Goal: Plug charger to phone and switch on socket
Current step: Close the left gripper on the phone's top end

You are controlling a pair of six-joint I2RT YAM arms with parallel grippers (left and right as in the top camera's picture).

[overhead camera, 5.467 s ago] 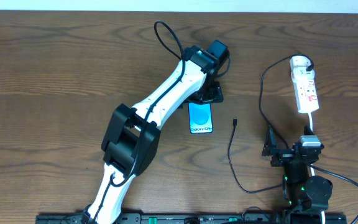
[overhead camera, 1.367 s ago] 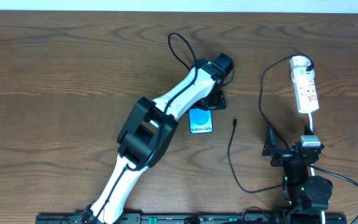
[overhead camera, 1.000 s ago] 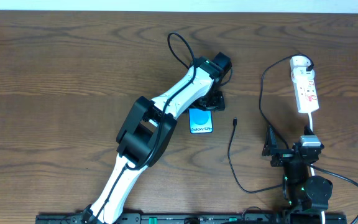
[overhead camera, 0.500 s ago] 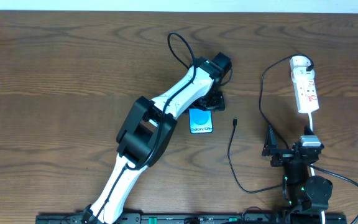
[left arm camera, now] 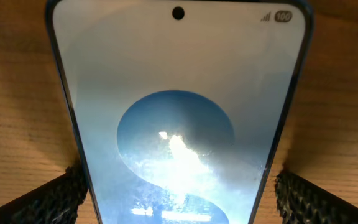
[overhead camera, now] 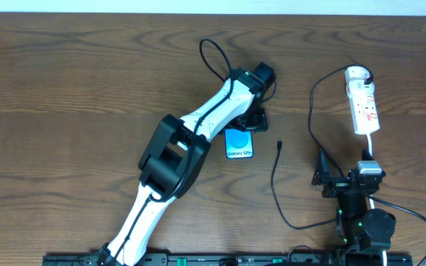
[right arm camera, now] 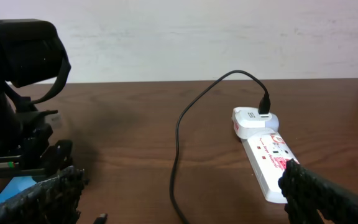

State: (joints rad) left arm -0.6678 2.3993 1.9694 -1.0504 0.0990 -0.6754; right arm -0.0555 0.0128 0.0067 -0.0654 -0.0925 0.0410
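Nearest: right gripper, parked at 5 o'clock edge of table, fingers spread wide, nothing between them. From beside it, charger cable runs toward 11 o'clock. Its connector tip lies loose on wood at 3 o'clock of phone, close but apart. Phone flat, screen up, near table centre. At phone's 12 o'clock end, left gripper straddles it, pads apart from long edges, not clamping it. Farthest: socket, at 12 o'clock of right gripper, black cable plugged in at its far end.
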